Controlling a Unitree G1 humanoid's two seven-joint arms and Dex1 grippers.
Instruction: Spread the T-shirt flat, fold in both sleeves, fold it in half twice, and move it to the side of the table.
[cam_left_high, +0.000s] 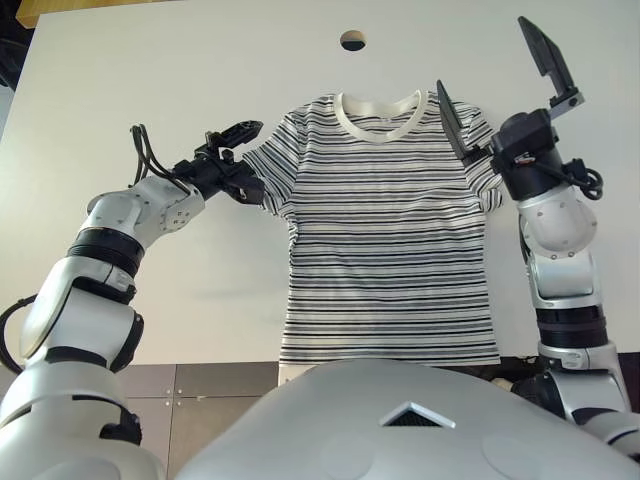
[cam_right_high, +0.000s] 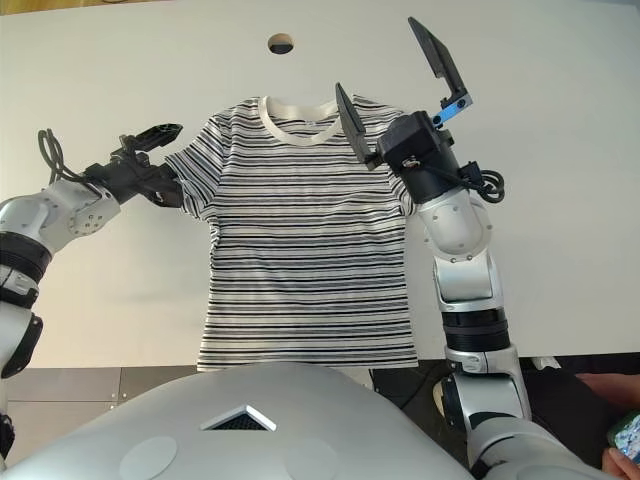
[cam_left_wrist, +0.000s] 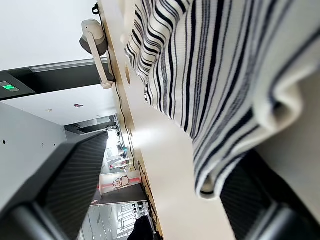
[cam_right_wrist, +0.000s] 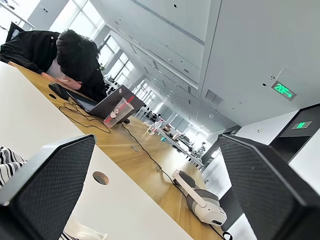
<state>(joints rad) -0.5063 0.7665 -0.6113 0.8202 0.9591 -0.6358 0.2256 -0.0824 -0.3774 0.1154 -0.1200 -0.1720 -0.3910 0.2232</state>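
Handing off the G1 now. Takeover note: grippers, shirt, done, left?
T-shirt: flat on the table, collar away from the robot, sleeves unfolded.
Left gripper: open at the outer edge of the left sleeve.
Right gripper: wide open, raised over the shirt's right shoulder.
Done: spread flat.
Left: fold both sleeves, halve twice, move to the table's side.

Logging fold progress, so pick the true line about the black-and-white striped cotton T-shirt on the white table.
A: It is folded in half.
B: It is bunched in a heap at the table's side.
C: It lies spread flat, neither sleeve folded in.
C: the black-and-white striped cotton T-shirt lies flat at full length on the white table, with its short sleeves out at either side.
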